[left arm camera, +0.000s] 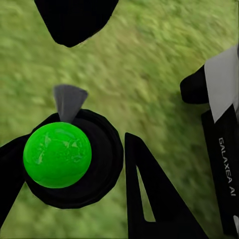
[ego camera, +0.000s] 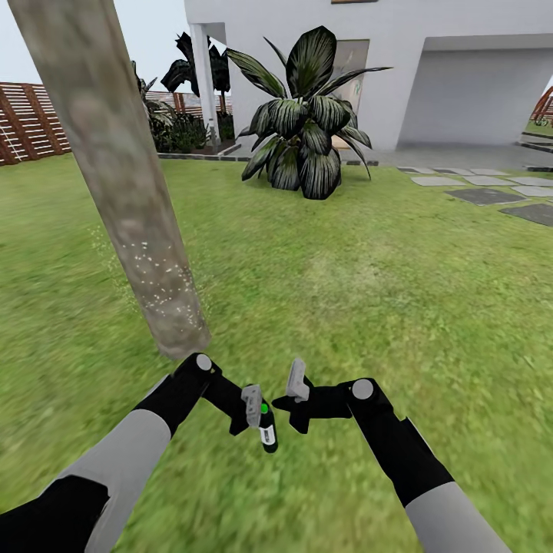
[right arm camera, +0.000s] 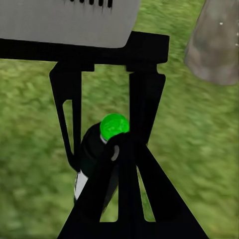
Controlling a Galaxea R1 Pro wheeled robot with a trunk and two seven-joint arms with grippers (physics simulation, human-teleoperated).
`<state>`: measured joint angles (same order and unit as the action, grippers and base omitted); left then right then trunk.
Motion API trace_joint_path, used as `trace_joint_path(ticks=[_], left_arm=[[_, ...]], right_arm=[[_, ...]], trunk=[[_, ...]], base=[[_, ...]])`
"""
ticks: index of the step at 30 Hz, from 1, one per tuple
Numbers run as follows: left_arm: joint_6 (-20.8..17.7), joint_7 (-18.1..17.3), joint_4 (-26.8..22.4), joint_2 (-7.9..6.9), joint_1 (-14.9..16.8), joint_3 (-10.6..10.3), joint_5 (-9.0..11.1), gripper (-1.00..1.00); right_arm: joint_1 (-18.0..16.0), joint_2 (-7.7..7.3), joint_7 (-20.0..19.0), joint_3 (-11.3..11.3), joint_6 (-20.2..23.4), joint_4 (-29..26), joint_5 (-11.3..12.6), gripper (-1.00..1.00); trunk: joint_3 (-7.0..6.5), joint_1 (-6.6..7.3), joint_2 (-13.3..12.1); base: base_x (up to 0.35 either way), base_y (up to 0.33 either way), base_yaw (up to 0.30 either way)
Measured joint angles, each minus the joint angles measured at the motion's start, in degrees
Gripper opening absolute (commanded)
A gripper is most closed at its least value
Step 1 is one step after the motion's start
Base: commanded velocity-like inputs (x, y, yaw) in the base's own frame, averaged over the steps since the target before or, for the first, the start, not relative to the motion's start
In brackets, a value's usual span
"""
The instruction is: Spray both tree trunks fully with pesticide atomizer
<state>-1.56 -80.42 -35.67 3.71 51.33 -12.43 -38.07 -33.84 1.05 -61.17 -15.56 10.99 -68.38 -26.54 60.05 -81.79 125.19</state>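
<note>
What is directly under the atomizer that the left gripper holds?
Under the atomizer, held in the left gripper, only green grass is visible. The bottle does not touch the ground.

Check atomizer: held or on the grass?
Held. The left gripper is shut on the atomizer, roughly upright, green top up, above the grass.

The tree trunk [ego camera: 115, 184] is set on the grass [ego camera: 369, 292], left and near. A big plant [ego camera: 303, 115] is placed farther back, with paving slabs [ego camera: 491, 188] at far right.
</note>
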Motion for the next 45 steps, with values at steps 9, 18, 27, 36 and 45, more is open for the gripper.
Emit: trace_joint_path(ticks=[9,18,27,36,45], left_arm=[[0.1,0.0,0.0,-0.02,0.0,0.0,0.5,-1.0],[0.1,-0.1,0.0,0.11,-0.1,0.0,0.8,-1.0],[0.1,-0.1,0.0,0.77,0.0,0.0,0.8,-1.0],[0.1,-0.1,-0.1,1.1,0.0,0.0,0.8,-1.0],[-0.2,0.0,0.2,0.59,-0.1,-0.5,-0.3,-1.0]], right_arm=[[0.0,0.0,0.0,0.1,0.0,0.0,0.0,-1.0],[0.0,0.0,0.0,0.1,0.0,0.1,-0.1,-1.0],[0.0,0.0,0.1,0.1,0.0,0.1,-0.1,-1.0],[0.0,-0.02,0.0,0.2,0.0,0.1,-0.1,-1.0],[0.0,-0.06,0.0,0.2,0.0,0.1,-0.1,-1.0]], trunk=[[0.0,0.0,0.0],[0.0,0.0,0.0],[0.0,0.0,0.0],[0.0,0.0,0.0],[0.0,0.0,0.0]], base=[[0.0,0.0,0.0],[0.0,0.0,0.0],[0.0,0.0,0.0],[0.0,0.0,0.0],[0.0,0.0,0.0]])
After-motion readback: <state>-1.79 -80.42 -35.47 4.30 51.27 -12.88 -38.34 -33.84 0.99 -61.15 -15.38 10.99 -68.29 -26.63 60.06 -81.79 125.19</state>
